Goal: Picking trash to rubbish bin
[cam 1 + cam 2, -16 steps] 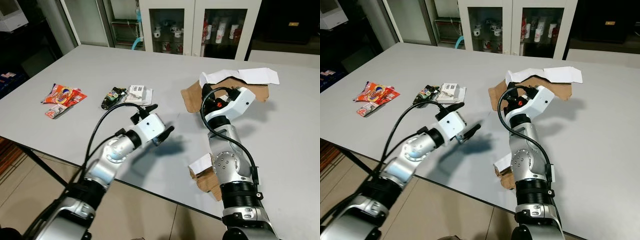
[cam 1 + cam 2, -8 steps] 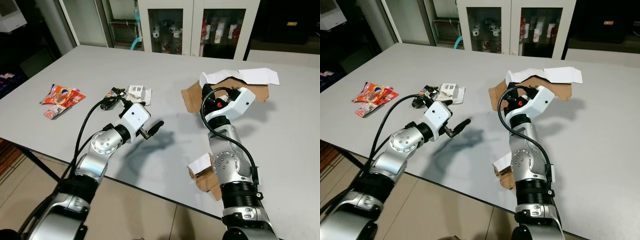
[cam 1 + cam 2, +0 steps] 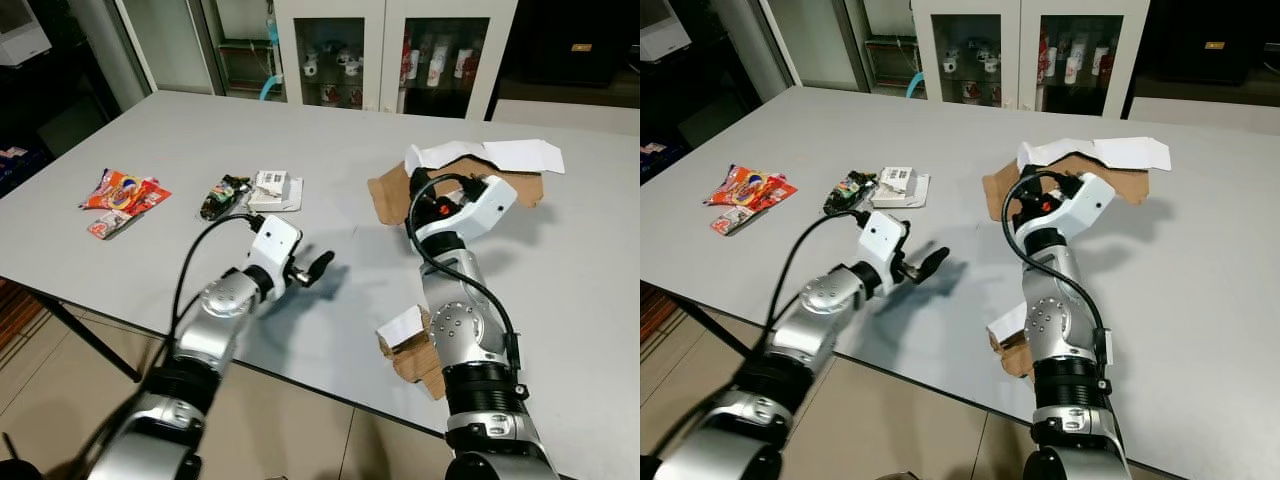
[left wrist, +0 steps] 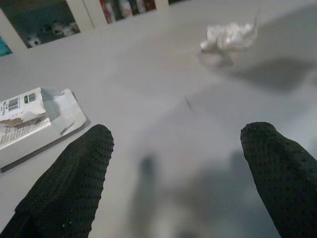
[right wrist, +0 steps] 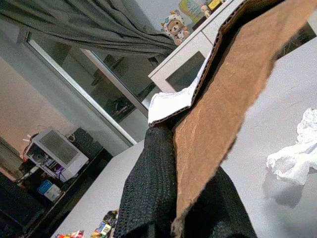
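- Now over the grey table (image 3: 130,140): left gripper (image 3: 312,268) hovering low above the surface, fingers (image 4: 69,183) spread wide apart, nothing between them.
- Just beyond the left gripper, on the far side: white paper box (image 3: 272,190) lying flat, and touching its left edge a dark crumpled wrapper (image 3: 224,193).
- Further out to the left of that gripper, well apart from it: red snack packet (image 3: 124,189) flat on the table, with a smaller wrapper (image 3: 107,225) just beside its near edge.
- Ahead of the left gripper's fingertips in the left wrist view: crumpled white tissue (image 4: 229,35) resting on the table, well clear of the fingers.
- Right gripper (image 5: 173,198) raised above the table, clamped on the edge of a brown cardboard piece (image 3: 455,178); black fingers (image 5: 148,183) pressed against both faces of the sheet in the right wrist view.
- Cardboard piece held tilted up off the table, white paper layer (image 3: 485,155) on its far upper side.
- Near the right arm's elbow, at the table's near edge: second cardboard scrap (image 3: 408,350) with a white flap on top.
- Beyond the table, behind both grippers: glass-door cabinet (image 3: 385,50) with small bottles and cups inside.
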Controlling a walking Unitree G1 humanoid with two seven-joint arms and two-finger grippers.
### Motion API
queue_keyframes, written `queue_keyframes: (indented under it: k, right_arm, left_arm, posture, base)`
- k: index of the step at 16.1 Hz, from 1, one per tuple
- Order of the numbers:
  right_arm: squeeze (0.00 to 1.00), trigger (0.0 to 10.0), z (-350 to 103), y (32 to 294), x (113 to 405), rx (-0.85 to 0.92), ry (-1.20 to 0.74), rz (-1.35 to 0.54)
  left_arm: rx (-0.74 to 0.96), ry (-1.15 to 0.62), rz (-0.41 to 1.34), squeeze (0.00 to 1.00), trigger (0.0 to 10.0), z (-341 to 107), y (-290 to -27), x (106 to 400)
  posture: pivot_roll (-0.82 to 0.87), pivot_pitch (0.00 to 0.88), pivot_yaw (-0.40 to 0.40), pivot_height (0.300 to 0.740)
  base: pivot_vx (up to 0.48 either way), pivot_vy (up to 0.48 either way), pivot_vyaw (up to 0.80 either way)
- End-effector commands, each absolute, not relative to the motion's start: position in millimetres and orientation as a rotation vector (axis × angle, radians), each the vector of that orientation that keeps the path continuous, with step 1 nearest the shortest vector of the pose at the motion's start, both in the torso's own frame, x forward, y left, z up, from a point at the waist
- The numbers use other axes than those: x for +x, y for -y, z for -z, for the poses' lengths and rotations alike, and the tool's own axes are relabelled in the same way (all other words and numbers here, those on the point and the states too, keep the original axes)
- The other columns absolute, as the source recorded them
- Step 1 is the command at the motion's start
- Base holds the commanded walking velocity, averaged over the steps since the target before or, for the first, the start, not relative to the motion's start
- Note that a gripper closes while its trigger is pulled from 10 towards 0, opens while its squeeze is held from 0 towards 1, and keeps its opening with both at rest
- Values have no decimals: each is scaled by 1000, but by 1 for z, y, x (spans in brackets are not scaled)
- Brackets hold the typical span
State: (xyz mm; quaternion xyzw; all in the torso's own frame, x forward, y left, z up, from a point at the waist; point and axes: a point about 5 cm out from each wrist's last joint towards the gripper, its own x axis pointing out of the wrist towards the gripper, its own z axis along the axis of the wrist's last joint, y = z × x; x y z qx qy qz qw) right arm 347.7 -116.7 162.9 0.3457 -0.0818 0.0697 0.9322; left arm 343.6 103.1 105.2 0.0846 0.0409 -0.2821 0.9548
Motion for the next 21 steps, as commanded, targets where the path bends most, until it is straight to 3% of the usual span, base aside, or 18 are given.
queue_keyframes:
  k: [1, 9, 18, 21]
  right_arm:
    - [0, 10000, -167, 112, 350, 716, 171, -153]
    - [0, 10000, -166, 111, 352, 704, 156, -154]
    - [0, 10000, -165, 108, 352, 693, 148, -166]
    - [0, 10000, -165, 109, 353, 692, 150, -167]
  left_arm:
    - [153, -76, 531, 0, 10000, -106, -109, 345]
    - [139, -17, 445, 0, 10000, -113, -91, 347]
    - [172, -22, 422, 0, 10000, -112, -90, 347]
    - [168, -17, 419, 0, 10000, -114, -90, 348]
  posture:
    - [27, 0, 104, 740]
    - [25, 0, 99, 740]
    - [25, 0, 99, 740]
    - [26, 0, 97, 740]
  base:
    - [0, 0, 0]
    - [0, 0, 0]
    - [0, -375, 0]
    - [0, 0, 0]
